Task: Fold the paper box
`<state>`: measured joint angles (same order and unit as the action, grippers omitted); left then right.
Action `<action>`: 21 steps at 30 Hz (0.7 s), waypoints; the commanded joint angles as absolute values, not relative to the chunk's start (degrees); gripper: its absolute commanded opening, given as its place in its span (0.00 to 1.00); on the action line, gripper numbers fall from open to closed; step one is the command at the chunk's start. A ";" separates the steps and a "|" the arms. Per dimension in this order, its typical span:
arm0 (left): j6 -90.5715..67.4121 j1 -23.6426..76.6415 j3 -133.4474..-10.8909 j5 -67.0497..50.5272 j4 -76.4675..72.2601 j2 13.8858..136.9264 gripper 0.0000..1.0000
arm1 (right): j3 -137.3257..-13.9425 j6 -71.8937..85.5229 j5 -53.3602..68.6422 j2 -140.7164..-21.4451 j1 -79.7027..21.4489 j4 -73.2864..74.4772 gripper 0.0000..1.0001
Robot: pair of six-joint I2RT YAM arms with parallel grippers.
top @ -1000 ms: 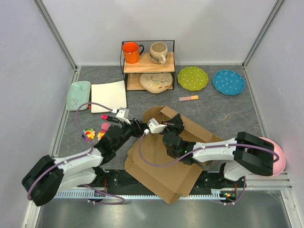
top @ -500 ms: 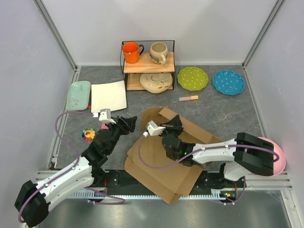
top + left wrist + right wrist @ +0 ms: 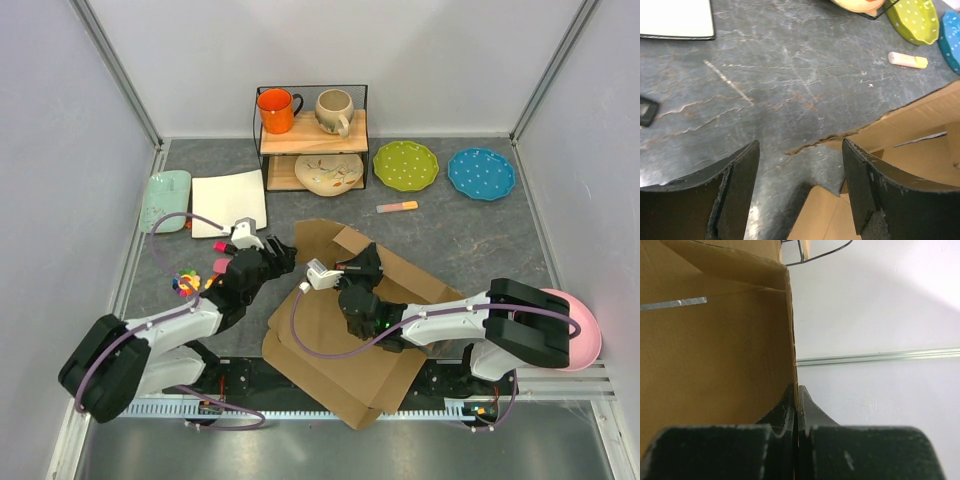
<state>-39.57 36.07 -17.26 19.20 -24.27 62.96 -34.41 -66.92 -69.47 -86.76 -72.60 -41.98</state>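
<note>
Left gripper (image 3: 800, 149): I am hovering with jaws apart above the surface (image 3: 790, 75), just beside the paper box (image 3: 350, 375).
Right gripper (image 3: 796, 395): I am clamping the paper box's raised flap.

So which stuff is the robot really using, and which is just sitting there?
For the job: paper box, right claw shut on its flap, left claw open near its edge.

Just lying about: orange mug, beige mug, green plate, blue plate, white square plate, pink bowl.

Orange mug (image 3: 275, 110), beige mug (image 3: 333, 110), green plate (image 3: 405, 165), blue plate (image 3: 481, 173), white square plate (image 3: 229, 204)
</note>
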 commanded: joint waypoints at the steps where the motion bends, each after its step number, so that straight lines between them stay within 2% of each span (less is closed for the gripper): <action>1: -37.53 35.51 -21.18 14.34 -35.23 67.76 0.73 | -34.72 -63.90 -66.62 -87.36 -73.12 -39.46 0.00; 8: -37.88 33.58 -22.50 14.68 -37.88 69.79 0.73 | -34.63 -63.46 -66.97 -87.19 -74.09 -38.41 0.00; 13: -36.65 32.17 -22.85 9.14 -39.64 69.96 0.69 | -34.63 -62.58 -66.71 -86.92 -74.09 -38.06 0.00; 21: -28.40 32.17 -22.93 1.68 -42.63 68.99 0.76 | -34.98 -61.62 -66.36 -86.05 -74.00 -37.18 0.00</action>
<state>-35.92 32.27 -20.82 7.03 -38.50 69.54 -34.44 -66.24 -69.52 -86.28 -73.30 -40.82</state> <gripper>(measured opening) 0.755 0.019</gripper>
